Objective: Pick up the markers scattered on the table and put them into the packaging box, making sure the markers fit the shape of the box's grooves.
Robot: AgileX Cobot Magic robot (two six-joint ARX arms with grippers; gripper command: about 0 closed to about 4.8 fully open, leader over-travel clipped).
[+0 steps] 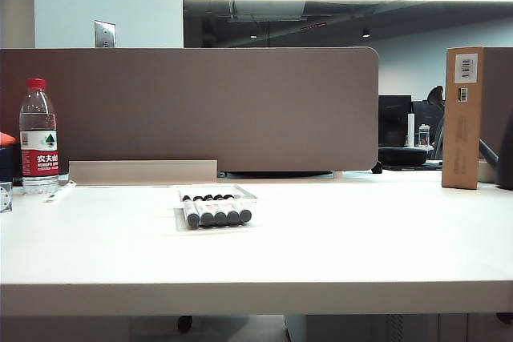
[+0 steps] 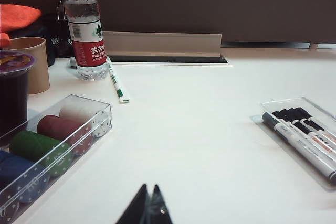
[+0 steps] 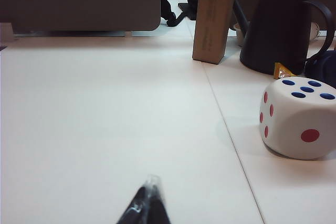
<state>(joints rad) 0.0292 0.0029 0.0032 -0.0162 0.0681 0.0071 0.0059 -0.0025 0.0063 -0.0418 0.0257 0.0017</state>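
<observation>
Left gripper (image 2: 148,208) clenched, empty, low over table (image 2: 199,129); markers (image 2: 304,135) lie in box (image 2: 315,109) ahead. Right gripper (image 3: 148,203) clenched, empty.

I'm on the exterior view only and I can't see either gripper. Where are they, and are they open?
Observer: The left gripper is shut and empty, pointing across the bare table, well short of the packaging box.
Operator: And the other one?
Observer: The right gripper is also shut and holds nothing. A large white die with blue and red pips sits on the table ahead of it.
Operator: Any loose pen I might be missing?
Observer: Yes, a white pen with green ends lies flat beside the water bottle. It lacks the black caps.
</observation>
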